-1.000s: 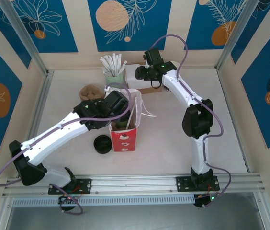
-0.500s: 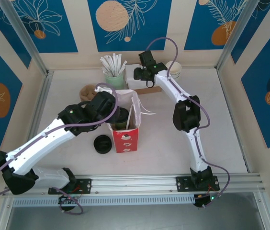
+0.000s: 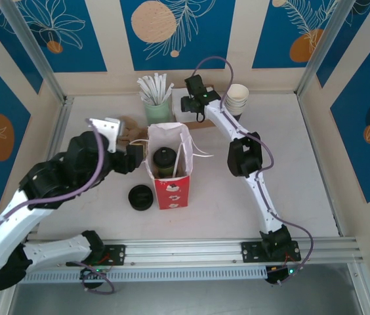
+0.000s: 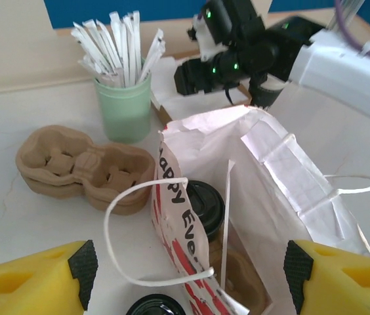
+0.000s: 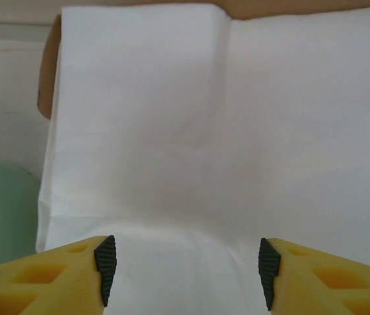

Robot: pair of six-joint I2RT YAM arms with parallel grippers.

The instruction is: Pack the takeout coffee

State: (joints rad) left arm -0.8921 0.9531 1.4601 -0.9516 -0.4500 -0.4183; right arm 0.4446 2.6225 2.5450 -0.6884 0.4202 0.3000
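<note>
**A:** Where is the left gripper (image 3: 136,157) (image 4: 190,269)?
**B:** Just left of the paper bag (image 3: 172,190) (image 4: 283,170). Its fingers are spread wide with nothing between them, and it faces the bag's open mouth.
**A:** What lies around it?
**B:** A brown pulp cup carrier (image 3: 132,131) (image 4: 80,167) lies behind and left of the bag. A low stack of black lids (image 3: 140,197) (image 4: 155,306) sits just left of the bag's red front.
**A:** And the takeout coffee (image 3: 164,159) (image 4: 205,200)?
**B:** Inside the bag, upright, by its left wall, with the black lid showing below the bag's rim.
**A:** What's behind the bag?
**B:** Slightly left stands a green cup (image 3: 157,108) (image 4: 124,108) of white paper-wrapped sticks. Slightly right, the right gripper (image 3: 188,104) (image 5: 185,269) hovers over a pile of white napkins (image 5: 205,131). Its fingers are parted and grip nothing.
**A:** Further right?
**B:** A stack of white cups (image 3: 237,98) stands behind and well right of the bag.
</note>
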